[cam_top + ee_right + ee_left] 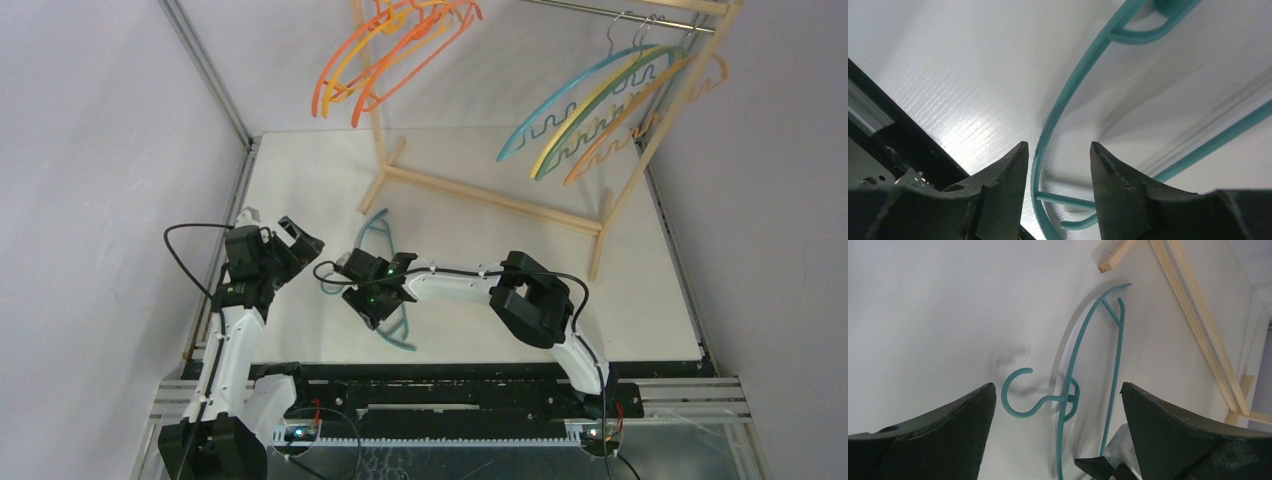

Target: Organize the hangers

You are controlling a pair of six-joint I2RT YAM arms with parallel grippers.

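A teal hanger [377, 225] lies flat on the white table. My right gripper [372, 300] is low over its middle. In the right wrist view the fingers stand apart [1058, 147] with the hanger's curved arm [1068, 90] running between them, close to the left finger; I see no squeeze. My left gripper [285, 240] is open just left of the hanger. In its view [1058, 390] the hanger's hook [1015, 395] lies on the table between the wide fingers. Orange and yellow hangers [400, 50] and teal, yellow and orange hangers [600, 110] hang on the rack.
The pale wooden rack frame [490, 200] stands across the back of the table, its foot bar just behind the teal hanger. Its metal rod [620, 12] runs along the top right. The black table edge [898, 135] is close beside the right gripper.
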